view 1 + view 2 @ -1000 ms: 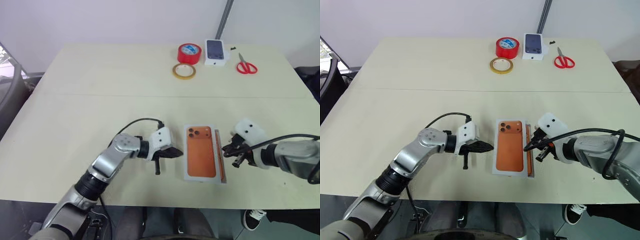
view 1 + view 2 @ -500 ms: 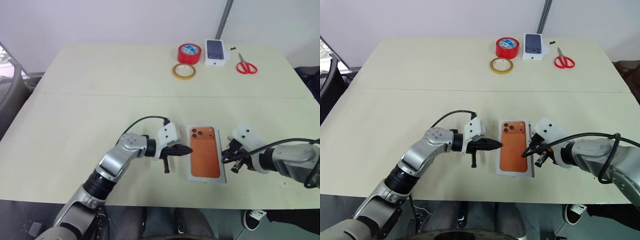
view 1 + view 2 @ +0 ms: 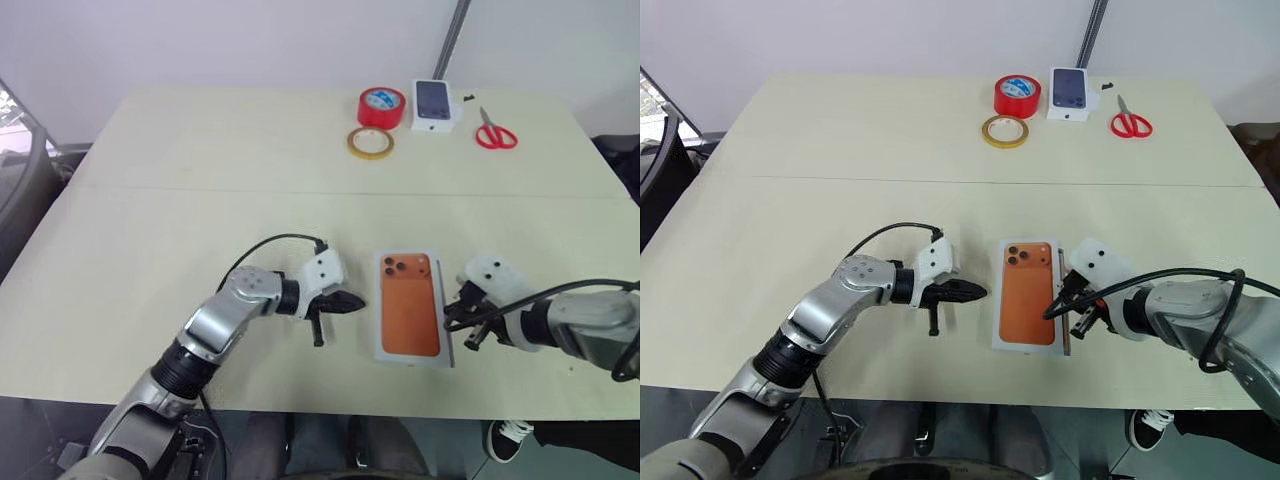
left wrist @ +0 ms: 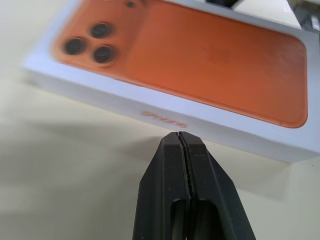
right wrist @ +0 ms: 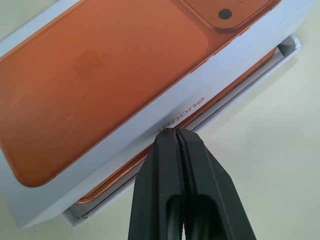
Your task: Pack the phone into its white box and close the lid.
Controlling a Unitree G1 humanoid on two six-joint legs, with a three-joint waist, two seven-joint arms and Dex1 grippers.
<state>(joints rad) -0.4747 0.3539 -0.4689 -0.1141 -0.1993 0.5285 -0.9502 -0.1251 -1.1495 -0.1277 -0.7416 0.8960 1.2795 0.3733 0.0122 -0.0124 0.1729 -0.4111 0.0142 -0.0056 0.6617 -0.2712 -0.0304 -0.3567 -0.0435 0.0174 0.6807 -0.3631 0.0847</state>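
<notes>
A: Head camera first: the lid (image 3: 408, 306), orange phone picture up, lies near the table's (image 3: 200, 200) front edge, long axis running front to back, printed lenses toward the far edge.

B: And it sits skewed on the white box (image 3: 1063, 312); a strip of the tray peeks out along its right side.

A: The left gripper (image 3: 360, 302) points right, nearly level, arm bent in from the front-left, fingers pressed together, tip just short of the lid's left side.

B: The right gripper (image 3: 1050, 311) comes in from the right, angled down and leftward, tip at the lid's right edge.

A: Left wrist camera: closed fingers (image 4: 167, 175), pinching nothing, aimed at the lid's lettered side wall, close but apart.

B: Right wrist camera: fingers (image 5: 167, 165) pressed together, tip against the lid's long side wall by the lettering. Below the overhanging lid, the phone's (image 5: 125, 172) orange edge lies inside the white tray.

A: Far edge: red tape roll (image 3: 381, 106), a tan one (image 3: 370, 143), a smaller phone box (image 3: 435, 104), scissors (image 3: 494, 131).
</notes>
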